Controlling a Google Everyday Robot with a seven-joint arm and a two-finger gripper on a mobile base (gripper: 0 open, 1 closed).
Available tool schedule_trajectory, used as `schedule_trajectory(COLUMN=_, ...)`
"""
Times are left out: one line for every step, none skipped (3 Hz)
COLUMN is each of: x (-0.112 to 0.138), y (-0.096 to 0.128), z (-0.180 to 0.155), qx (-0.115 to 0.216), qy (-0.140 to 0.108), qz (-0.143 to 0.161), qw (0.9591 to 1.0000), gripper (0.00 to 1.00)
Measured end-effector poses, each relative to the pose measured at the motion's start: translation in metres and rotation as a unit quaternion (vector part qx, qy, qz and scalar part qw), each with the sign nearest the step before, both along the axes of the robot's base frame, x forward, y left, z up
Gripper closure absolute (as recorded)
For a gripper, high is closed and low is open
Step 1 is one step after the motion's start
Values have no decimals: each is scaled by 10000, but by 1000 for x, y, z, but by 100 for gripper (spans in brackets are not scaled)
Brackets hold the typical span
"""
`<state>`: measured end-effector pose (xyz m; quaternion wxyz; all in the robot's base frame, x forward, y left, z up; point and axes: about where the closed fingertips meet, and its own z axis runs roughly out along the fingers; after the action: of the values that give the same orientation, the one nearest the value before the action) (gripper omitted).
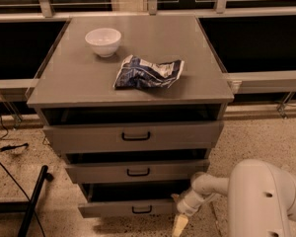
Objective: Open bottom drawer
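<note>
The grey cabinet has three drawers, all pulled partly out. The bottom drawer (130, 209) is the lowest, with a narrow grey front and a small black bar handle (141, 210). A dark gap shows above its front. My gripper (179, 223) is low at the drawer's right end, near the front corner, with a pale fingertip pointing down toward the floor. My white arm (266, 201) fills the lower right.
The middle drawer (138, 172) and top drawer (133, 136) stand out above. A white bowl (103, 41) and a blue snack bag (148, 73) lie on the cabinet top (79, 78). A black pole (32, 201) and cables lie on the floor at left.
</note>
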<state>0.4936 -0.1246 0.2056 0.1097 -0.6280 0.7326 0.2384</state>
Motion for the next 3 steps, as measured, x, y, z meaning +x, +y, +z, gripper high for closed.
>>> schedule_trajectory(x=-23, y=-7, z=0, qx=-22, qy=234, qz=-27, qw=9997, gripper=0)
schedule_trajectory(x=-35, y=-11, z=2, qx=-48, qy=355, qz=-34, qw=9994, gripper=0)
schedule_trajectory(x=-35, y=-11, z=2, qx=-49, qy=356, qz=-34, qw=9993, gripper=0)
